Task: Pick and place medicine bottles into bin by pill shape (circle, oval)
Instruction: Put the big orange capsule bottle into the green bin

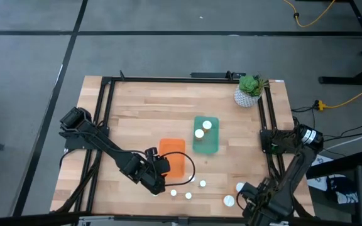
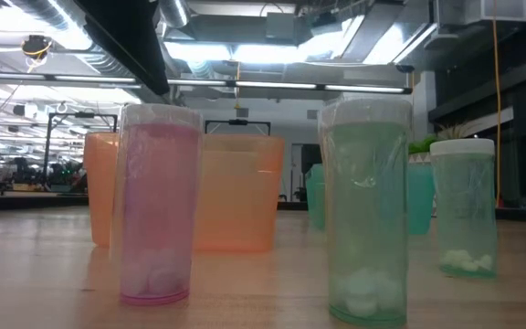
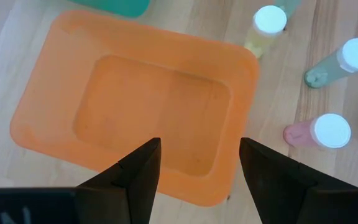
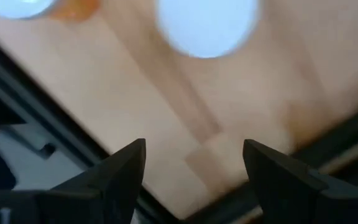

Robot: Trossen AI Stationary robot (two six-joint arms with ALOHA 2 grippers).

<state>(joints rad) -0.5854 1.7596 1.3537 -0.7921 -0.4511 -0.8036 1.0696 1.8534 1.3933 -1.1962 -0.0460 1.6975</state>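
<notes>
My left gripper [image 1: 161, 166] [image 3: 200, 167] is open and empty above the near left part of the empty orange bin [image 1: 174, 157] [image 3: 135, 106]. My right gripper [image 1: 249, 198] [image 4: 194, 167] is open and empty at the table's near right, close above two white-capped bottles [image 1: 239, 187] [image 1: 229, 201]; one cap [image 4: 207, 25] shows blurred just ahead of it. Five smaller bottles stand upright near the front edge: pink [image 3: 329, 131] [image 2: 158, 215], green [image 3: 356, 55] [image 2: 365, 210] and yellowish [image 3: 270, 20]. Two bottles [image 1: 199, 133] [image 1: 207, 125] sit in the green bin [image 1: 206, 145].
A white plant pot with a green plant [image 1: 249, 93] stands at the far right corner. Black frame rails [image 1: 105, 113] run along the table's left, right and far sides. Bare wood lies between the bins and the far edge.
</notes>
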